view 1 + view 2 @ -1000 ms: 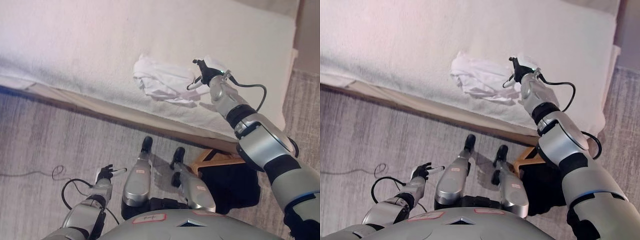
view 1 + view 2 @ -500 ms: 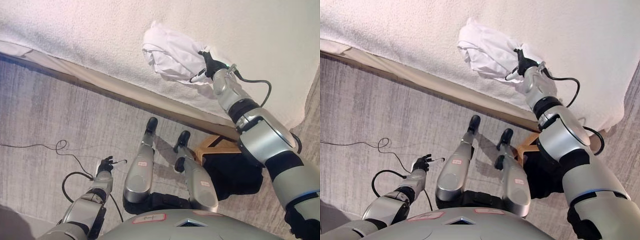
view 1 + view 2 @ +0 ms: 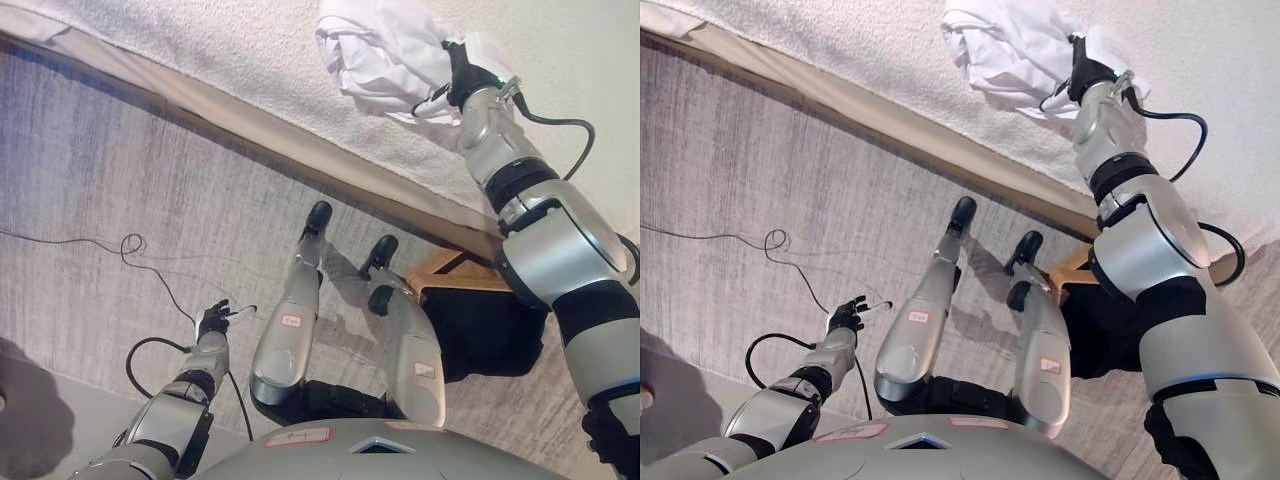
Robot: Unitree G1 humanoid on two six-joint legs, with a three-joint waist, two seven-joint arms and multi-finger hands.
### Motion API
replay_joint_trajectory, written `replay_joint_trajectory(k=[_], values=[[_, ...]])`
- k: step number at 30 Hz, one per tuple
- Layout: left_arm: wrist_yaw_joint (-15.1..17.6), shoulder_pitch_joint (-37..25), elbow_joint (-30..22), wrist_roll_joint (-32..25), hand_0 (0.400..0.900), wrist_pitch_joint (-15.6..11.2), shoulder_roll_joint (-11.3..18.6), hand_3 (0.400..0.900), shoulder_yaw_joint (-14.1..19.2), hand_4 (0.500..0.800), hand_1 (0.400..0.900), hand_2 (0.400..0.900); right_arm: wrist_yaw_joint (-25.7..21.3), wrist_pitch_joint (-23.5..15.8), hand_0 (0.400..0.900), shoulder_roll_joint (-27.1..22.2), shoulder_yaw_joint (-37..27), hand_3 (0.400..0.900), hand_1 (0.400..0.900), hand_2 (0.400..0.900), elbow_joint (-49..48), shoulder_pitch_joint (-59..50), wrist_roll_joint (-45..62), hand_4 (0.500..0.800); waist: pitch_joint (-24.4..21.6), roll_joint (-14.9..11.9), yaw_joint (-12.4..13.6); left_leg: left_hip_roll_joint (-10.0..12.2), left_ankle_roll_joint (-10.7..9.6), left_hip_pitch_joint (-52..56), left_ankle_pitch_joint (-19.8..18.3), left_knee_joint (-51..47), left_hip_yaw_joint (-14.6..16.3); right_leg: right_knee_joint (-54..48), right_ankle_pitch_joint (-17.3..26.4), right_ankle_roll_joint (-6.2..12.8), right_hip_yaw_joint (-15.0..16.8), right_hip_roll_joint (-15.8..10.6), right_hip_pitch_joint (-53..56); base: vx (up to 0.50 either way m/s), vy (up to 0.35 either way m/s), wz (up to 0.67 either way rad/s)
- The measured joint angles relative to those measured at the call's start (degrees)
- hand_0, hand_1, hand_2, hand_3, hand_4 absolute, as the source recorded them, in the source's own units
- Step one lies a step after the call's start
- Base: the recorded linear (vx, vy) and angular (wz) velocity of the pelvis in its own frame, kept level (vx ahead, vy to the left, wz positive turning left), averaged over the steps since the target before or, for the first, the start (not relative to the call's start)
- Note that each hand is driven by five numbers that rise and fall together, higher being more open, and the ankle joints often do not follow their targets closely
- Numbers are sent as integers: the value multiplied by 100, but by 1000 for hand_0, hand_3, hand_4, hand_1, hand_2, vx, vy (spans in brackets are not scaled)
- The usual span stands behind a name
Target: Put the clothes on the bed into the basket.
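Note:
A crumpled white garment lies on the cream bed near its front edge. My right hand rests on the garment's right side, with its fingers spread against the cloth. A dark basket with a wooden handle stands on the floor below the bed edge, partly hidden behind my right arm. Low at the lower left, my left hand hangs over the floor with relaxed fingers and holds nothing.
The bed's wooden side rail runs slantwise across the top of the view. Grey carpet covers the floor in front of it. A thin dark cord lies on the carpet at the left.
The whole picture has shifted, so the camera has moved and the bed now sits higher in view. My right hand has stayed on the garment, which looks more bunched. The left hand has shifted.

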Motion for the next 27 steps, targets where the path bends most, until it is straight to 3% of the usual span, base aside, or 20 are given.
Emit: replay_joint_trajectory(k=[1,2,9,17,22,27], values=[[0,0,-62,-36,900,-6,-5,900,-1,800,900,900,-13,0,753,-15,-1,753,753,753,0,-19,11,712,1,1,0,-10,0,-22,0,-10,-25,43,-13,-2,-6,-13,-43,-1,-20,16],[-1,0,-93,-36,900,-4,-10,900,-2,800,900,900,-25,0,400,-22,-1,400,400,400,0,-27,20,500,3,5,-2,-18,0,-32,0,-8,-39,66,-19,-9,-12,-21,-60,-3,-15,14],[0,0,-227,-48,900,-75,-9,900,0,800,900,900,-87,-7,400,-177,14,400,400,400,1,-240,265,500,15,36,-3,-57,0,-107,-2,-20,-138,176,-27,-5,-21,-53,-179,-2,3,1],[2,-1,-242,-87,900,-88,-8,900,0,800,900,900,-20,-57,400,44,13,400,400,400,1,-248,370,500,24,53,-7,-63,1,-2,0,6,-103,172,-25,-6,13,-63,-106,-10,24,-14],[6,-7,-237,-88,900,-75,-13,900,2,800,900,900,30,-130,400,79,-30,400,400,400,-1,-169,386,500,30,56,-11,-58,12,277,7,139,164,127,-23,-4,245,-51,149,-11,59,-36],[63,-39,-184,-87,900,-72,-6,900,26,800,900,900,40,-202,400,36,-57,400,400,400,-37,32,385,500,31,42,-242,-74,144,763,-68,136,486,-146,37,83,542,-41,627,9,57,-35]])
